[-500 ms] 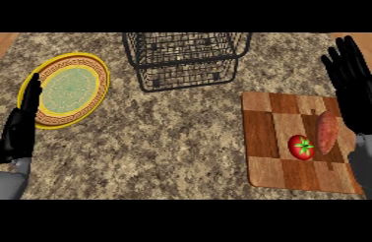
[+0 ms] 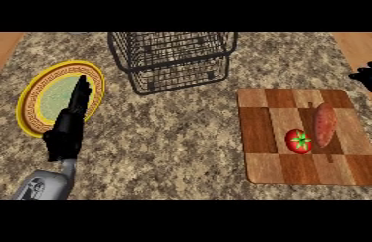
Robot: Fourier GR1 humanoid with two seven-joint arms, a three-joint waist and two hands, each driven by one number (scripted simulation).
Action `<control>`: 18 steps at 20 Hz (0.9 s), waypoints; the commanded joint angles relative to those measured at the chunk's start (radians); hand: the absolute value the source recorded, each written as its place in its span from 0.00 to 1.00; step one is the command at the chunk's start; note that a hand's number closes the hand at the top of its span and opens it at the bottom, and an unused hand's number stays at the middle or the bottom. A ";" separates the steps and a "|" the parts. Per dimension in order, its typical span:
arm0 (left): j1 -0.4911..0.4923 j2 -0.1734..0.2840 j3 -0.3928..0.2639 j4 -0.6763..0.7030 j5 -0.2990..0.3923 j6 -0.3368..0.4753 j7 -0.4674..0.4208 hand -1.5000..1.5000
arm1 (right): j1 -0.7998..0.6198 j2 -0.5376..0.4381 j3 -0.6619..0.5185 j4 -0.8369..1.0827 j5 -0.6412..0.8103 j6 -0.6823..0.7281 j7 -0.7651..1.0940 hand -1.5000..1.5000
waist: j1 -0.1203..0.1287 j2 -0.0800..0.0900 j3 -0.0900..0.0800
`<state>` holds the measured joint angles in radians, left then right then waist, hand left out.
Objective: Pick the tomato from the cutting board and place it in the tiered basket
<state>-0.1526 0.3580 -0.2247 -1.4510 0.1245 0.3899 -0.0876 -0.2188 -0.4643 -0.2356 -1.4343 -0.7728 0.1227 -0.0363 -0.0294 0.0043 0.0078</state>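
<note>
Speckled stone table (image 2: 181, 137), my right hand (image 2: 361, 76) cut off at the edge, fingers unreadable.
My left hand (image 2: 71, 123) lies straight-fingered over the plate (image 2: 36, 96); tomato (image 2: 298, 140) on cutting board (image 2: 283, 169).

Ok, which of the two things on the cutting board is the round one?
The tomato, red with a green stem star, lying left of the long, tapered sweet potato on the cutting board.

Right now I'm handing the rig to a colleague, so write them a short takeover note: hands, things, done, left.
Left hand: open, fingers straight, over the plate, holding nothing.
Right hand: only a bit shows at the right edge; fingers can't be judged.
Tomato: on the cutting board, beside a sweet potato.
Basket: at the counter's back.
Done: nothing yet.
Left: pick the tomato, place it in the basket.
</note>
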 commanded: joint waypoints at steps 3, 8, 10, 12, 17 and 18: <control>-0.016 -0.065 -0.046 -0.044 0.024 -0.014 0.028 0.50 | 0.070 0.009 -0.036 0.131 -0.324 0.446 0.083 0.00 | 0.015 -0.001 0.001; -0.002 -0.062 -0.053 -0.053 0.007 -0.012 0.049 0.50 | 0.160 -0.195 -0.162 0.283 -0.381 0.849 0.059 0.00 | 0.023 -0.002 -0.004; -0.007 -0.102 -0.085 -0.069 -0.017 0.027 0.067 0.50 | 0.177 -0.286 -0.199 0.254 -0.260 0.890 0.030 0.00 | 0.013 -0.004 -0.004; -0.011 -0.074 -0.052 -0.047 0.001 0.003 0.059 0.50 | 0.179 -0.355 -0.239 0.208 -0.107 0.920 -0.006 0.00 | 0.008 -0.002 -0.005; -0.019 -0.078 -0.058 -0.063 -0.020 0.029 0.087 0.50 | 0.150 -0.499 -0.310 -0.004 0.170 0.940 -0.025 0.00 | -0.001 -0.012 -0.006; -0.034 -0.087 -0.068 -0.060 -0.015 0.019 0.096 0.50 | 0.126 -0.528 -0.328 -0.041 0.214 0.931 -0.031 0.00 | 0.000 -0.010 -0.006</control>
<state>-0.1744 0.2807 -0.2861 -1.5093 0.1134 0.4044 -0.0070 -0.0740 -0.8922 -0.5051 -1.3632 -0.7311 0.9851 -0.0321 -0.0238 -0.0030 0.0028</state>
